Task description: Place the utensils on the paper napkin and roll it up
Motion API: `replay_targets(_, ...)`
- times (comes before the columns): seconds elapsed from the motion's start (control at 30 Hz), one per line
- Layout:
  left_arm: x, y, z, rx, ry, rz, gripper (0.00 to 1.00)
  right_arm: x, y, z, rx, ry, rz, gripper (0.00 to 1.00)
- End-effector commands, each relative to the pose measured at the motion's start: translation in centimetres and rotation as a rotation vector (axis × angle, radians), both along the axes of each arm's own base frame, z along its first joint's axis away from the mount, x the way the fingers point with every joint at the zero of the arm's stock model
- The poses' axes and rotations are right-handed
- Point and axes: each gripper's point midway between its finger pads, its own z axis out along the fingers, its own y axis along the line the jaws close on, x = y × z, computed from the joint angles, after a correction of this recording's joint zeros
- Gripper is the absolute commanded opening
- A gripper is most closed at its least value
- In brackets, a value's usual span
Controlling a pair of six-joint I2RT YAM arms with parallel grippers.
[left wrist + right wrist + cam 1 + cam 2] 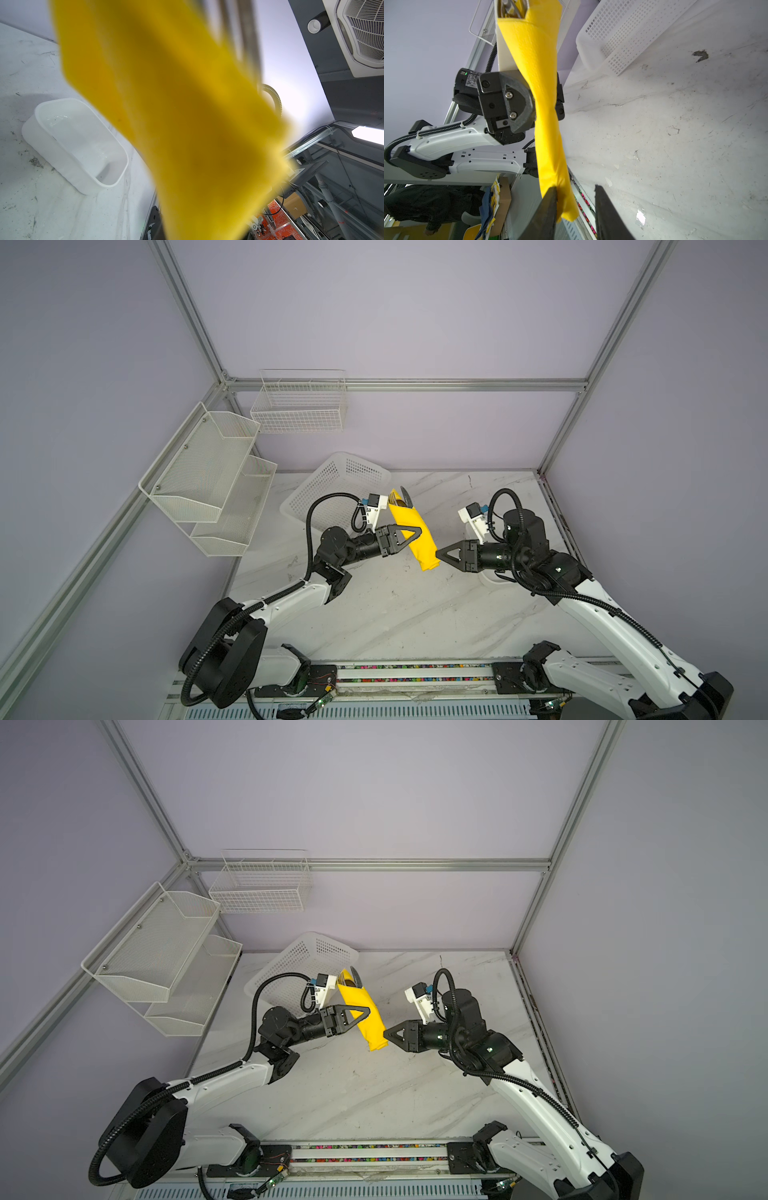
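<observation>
The paper napkin (423, 551) is already wound into a narrow yellow roll and is held in the air above the marble table (395, 614), not lying on it. The utensils (401, 498) sit inside; only their silver tips stick out of the roll's far end, the end nearest the white perforated basket (332, 485). I cannot tell from these tips whether all 3 pieces are there.

In both top views the roll's long axis runs on a slant, from that far end beside the basket down to a loose, empty tail pointing toward the robot's right side.

The left gripper (417, 532) is clamped across the roll at about mid-length, pinching it to a waist in the right wrist view (548, 145).

The right gripper (575, 188) is at the tail. Its 2 jaws stand apart with the tail's tip between them, touching 1 finger and clear of the other.

So the right arm is the nearer to the free end. The next move likely turns on closing squarely across that tail, which is thin paper with no metal visible in it and could crumple or slip out sideways.
</observation>
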Motion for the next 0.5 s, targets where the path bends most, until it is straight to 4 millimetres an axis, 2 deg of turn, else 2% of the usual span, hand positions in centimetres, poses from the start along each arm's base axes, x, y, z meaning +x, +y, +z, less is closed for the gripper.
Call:
replay_targets(0.0, -0.8, 0.9, 6.7, -0.108, -0.184, 0.026, 0.1, -0.3, -0.4, -2.5, -0.057, 0.047, 0.006, 0.31)
replay_targets(0.07, -0.7, 0.9, 6.7, -0.106, -0.186, 0.027, 0.1, -0.5, -0.7, -3.5, -0.096, 0.043, 0.014, 0.3)
replay_targets(0.23, -0.6, 1.0, 6.7, -0.106, -0.183, 0.034, 0.1, -0.3, -0.9, -2.7, -0.089, 0.02, -0.008, 0.3)
replay_targets(0.33, -0.7, 1.1, 6.6, -0.104, -0.183, 0.032, 0.09, 0.7, -1.5, -1.0, -0.1, -0.036, -0.075, 0.33)
replay_targets(0.47, -0.8, 1.2, 6.4, -0.091, -0.184, 0.036, 0.1, 2.3, -3.1, 2.6, -0.101, -0.172, -0.202, 0.38)
